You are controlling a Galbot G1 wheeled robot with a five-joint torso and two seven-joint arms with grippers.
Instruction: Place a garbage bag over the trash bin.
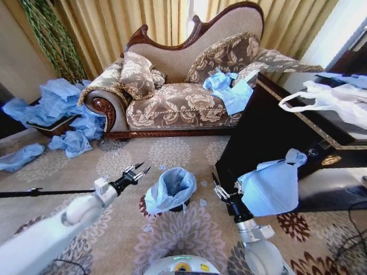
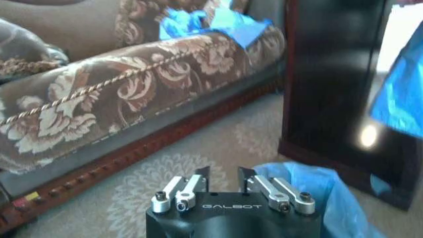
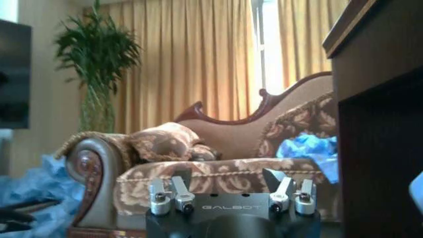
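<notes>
floral patterned carpet (image 1: pixel 172 152), beige-brown. carved-wood sofa (image 1: pixel 183 103) with floral upholstery and cushions against gold curtains (image 1: pixel 114 26); daylight through gap between them. tall green plant (image 3: pixel 99 54) at left. dark wooden cabinet (image 1: pixel 264 126) at right, beside sofa's end.

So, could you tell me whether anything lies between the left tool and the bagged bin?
Nothing visible does. The left tool, open, hangs just to the left of the bag draped over the bin, with bare carpet between.

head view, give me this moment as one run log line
garbage bag: draped over trash bin on carpet | left gripper: open, beside bag, empty | right gripper: open, right of bin, empty
</notes>
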